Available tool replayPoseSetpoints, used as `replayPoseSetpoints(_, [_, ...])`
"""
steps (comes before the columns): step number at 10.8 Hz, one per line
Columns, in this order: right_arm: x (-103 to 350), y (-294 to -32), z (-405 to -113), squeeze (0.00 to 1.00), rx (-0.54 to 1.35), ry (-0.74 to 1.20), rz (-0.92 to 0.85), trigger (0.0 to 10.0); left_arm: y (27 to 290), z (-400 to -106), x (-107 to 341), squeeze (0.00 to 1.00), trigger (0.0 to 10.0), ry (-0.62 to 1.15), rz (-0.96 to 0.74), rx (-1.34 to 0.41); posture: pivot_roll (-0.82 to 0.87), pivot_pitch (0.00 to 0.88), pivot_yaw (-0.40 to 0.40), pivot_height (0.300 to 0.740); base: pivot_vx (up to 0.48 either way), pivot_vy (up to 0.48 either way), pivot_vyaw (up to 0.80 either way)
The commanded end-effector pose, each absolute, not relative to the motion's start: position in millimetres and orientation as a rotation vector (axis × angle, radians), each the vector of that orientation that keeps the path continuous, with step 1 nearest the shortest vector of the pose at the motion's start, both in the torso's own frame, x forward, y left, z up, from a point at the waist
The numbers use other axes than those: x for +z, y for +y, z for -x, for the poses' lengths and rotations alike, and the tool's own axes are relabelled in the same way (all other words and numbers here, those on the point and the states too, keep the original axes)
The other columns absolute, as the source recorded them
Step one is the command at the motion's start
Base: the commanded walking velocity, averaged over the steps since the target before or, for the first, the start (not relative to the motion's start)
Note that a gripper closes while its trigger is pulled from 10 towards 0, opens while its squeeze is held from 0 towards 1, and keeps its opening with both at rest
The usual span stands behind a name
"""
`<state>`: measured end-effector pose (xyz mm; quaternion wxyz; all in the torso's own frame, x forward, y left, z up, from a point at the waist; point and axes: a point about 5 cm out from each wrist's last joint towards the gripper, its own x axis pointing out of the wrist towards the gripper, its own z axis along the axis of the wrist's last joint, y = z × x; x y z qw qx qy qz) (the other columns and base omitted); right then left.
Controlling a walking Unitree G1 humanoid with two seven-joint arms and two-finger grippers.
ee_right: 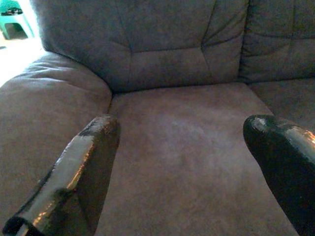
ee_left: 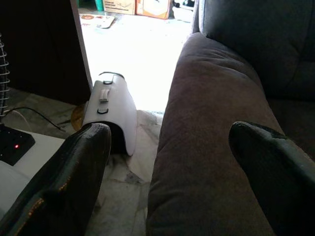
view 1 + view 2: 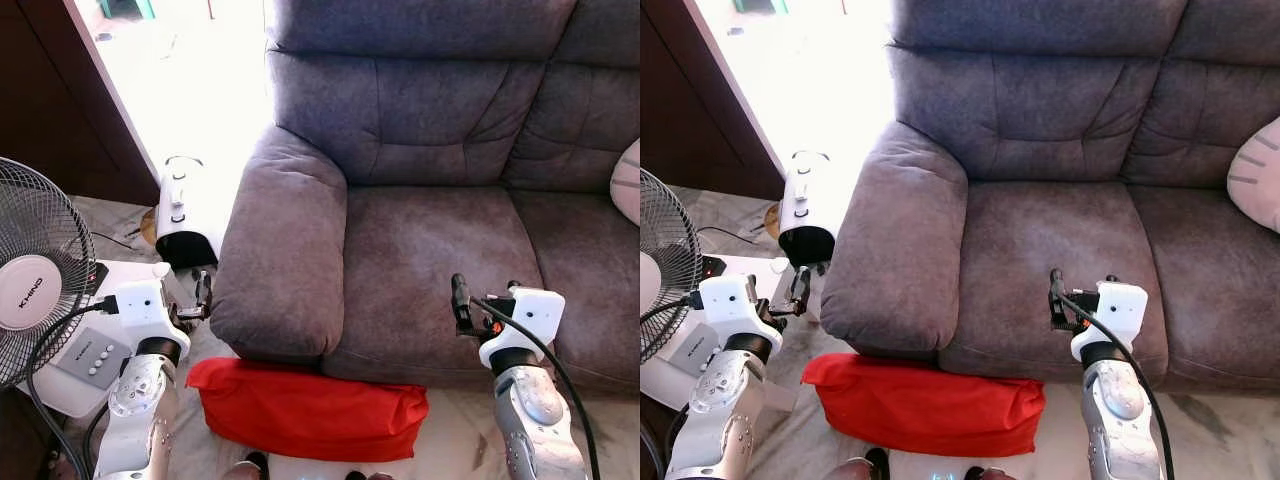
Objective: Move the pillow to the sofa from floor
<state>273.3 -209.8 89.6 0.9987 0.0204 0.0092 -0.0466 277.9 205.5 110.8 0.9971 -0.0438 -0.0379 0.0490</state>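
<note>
Pillow (image 3: 308, 411) lies on the floor against the sofa (image 3: 430, 250).
Left gripper (image 2: 170, 162) and right gripper (image 1: 197, 167) are both released, holding nothing.

Left arm (image 3: 135, 405): silver metal segments showing a rounded joint cap with small screws, and a black collar sitting under the wrist.
Left wrist block (image 3: 142, 303): white boxy housing, with a black cable looping off its side.
Left gripper (image 2: 167, 167): two long black fingers (image 2: 59, 187) with worn, scuffed pads, gaping wide apart in the left wrist view.
Right arm (image 3: 535, 420): silver casing showing a rounded shoulder-like bulge, with a black band sitting beneath the wrist.
Right wrist block (image 3: 528, 315): white angular housing; a black cable (image 3: 560, 375) is running down along the arm.
Right gripper (image 1: 197, 162): two glossy black fingers (image 1: 74, 172), rounded at the tips, standing well apart.
</note>
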Motion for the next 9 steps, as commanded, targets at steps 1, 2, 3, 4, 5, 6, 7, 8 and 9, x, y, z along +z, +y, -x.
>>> replayPoseSetpoints(1, [84.9,-212.0,-271.5,0.00,-0.098,0.045,-0.045,10.0,210.8,-273.4,104.6,0.00,10.0,-0.050,0.077,0.117,0.08,0.197,-0.012,0.740,0.000,0.000,0.00])
replayPoseSetpoints(2, [84.3,-210.7,-271.7,0.00,-0.089,0.047,-0.044,10.0,210.6,-272.9,104.4,0.00,10.0,-0.050,0.076,0.116,0.08,0.193,-0.012,0.740,0.000,0.000,0.00])
replayPoseSetpoints(3, [83.6,-208.9,-271.8,0.00,-0.082,0.050,-0.047,10.0,210.8,-272.7,104.3,0.00,10.0,-0.050,0.077,0.117,0.08,0.192,-0.013,0.740,0.000,0.000,0.00])
replayPoseSetpoints(4, [83.1,-207.1,-272.4,0.00,-0.074,0.053,-0.055,10.0,210.7,-272.9,104.5,0.00,10.0,-0.050,0.077,0.117,0.08,0.194,-0.013,0.740,0.000,0.000,0.00])
replayPoseSetpoints(5, [83.3,-205.4,-273.3,0.00,-0.065,0.055,-0.051,10.0,210.7,-273.4,104.8,0.00,10.0,-0.050,0.078,0.117,0.08,0.199,-0.015,0.740,0.000,0.000,0.00])
replayPoseSetpoints(6, [82.9,-204.8,-273.7,0.00,-0.064,0.058,-0.052,10.0,210.8,-273.9,104.9,0.00,10.0,-0.050,0.079,0.117,0.08,0.204,-0.016,0.740,0.000,0.000,0.00])
replayPoseSetpoints(7, [81.9,-204.0,-274.0,0.00,-0.063,0.069,-0.056,10.0,210.9,-274.2,105.1,0.00,10.0,-0.050,0.079,0.118,0.08,0.207,-0.018,0.740,0.000,0.000,0.00])
replayPoseSetpoints(8, [82.8,-203.9,-274.4,0.00,-0.056,0.063,-0.047,10.0,210.4,-273.7,104.5,0.00,10.0,-0.049,0.081,0.120,0.09,0.209,-0.020,0.740,0.000,0.000,0.00])
replayPoseSetpoints(9, [83.1,-203.9,-274.9,0.00,-0.054,0.063,-0.046,10.0,210.0,-273.7,104.5,0.00,10.0,-0.049,0.083,0.120,0.08,0.211,-0.022,0.740,0.000,0.000,0.00])
